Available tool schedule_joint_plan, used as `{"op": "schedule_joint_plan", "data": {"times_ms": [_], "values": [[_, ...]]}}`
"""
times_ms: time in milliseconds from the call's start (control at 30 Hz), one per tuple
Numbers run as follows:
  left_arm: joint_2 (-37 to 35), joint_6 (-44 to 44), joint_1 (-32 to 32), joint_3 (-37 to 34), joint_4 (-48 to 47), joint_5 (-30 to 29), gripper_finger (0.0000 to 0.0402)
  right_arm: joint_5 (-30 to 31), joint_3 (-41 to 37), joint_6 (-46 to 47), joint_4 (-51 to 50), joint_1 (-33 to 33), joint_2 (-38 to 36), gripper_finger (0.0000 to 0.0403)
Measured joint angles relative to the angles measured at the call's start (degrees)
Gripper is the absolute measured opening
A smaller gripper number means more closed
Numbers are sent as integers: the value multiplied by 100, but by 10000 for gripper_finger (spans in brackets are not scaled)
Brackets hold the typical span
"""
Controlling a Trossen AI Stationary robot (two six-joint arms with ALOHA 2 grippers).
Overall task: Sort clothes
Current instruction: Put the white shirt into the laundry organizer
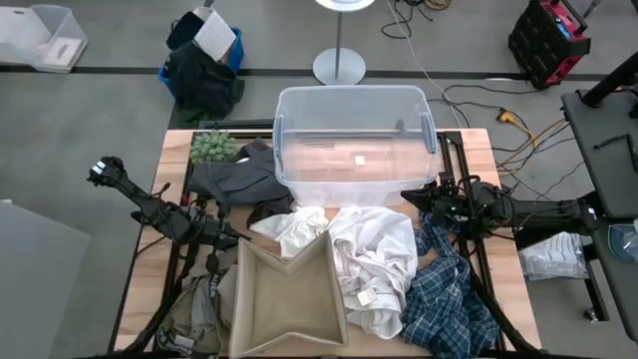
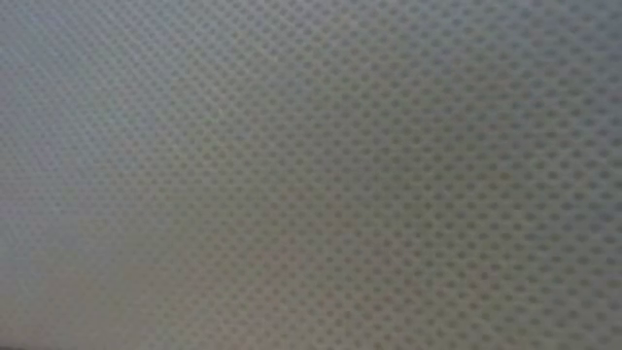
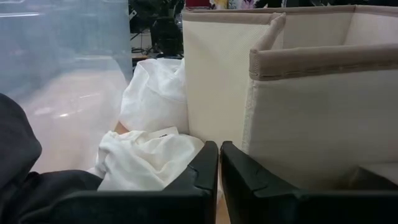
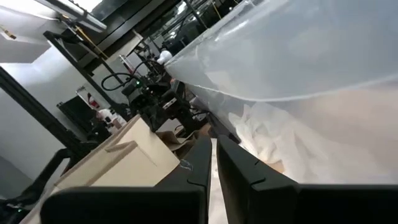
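Nothing is sorted yet: the clothes (image 1: 374, 264) lie heaped on the worktop (image 1: 179, 150) around the tan box (image 1: 284, 299). Both tools, left (image 1: 231, 239) and right (image 1: 411, 198), are together and empty. Next, one must part and grasp a garment.

Robotics lab | floor cables (image 1: 469, 95) | toolbox (image 1: 550, 40) | lamp stand (image 1: 339, 66)

Clear bin (image 1: 351, 140) interior free; clothes (image 1: 374, 264) and tan box (image 1: 284, 299) crowd near table half.
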Motion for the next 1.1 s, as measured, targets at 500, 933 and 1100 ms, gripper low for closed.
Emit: {"op": "schedule_joint_plan", "data": {"times_ms": [500,933,1100], "values": [[-1,-156,1,0,1224,-82,1,-202,1,1691,337,0,17,18],[-83,-586,1,4,3327,9,1,-1193,286,1176,836,42,4,18],[-112,-571,1,4,4272,1,1,-1200,1159,795,-61,203,62,18]]}}
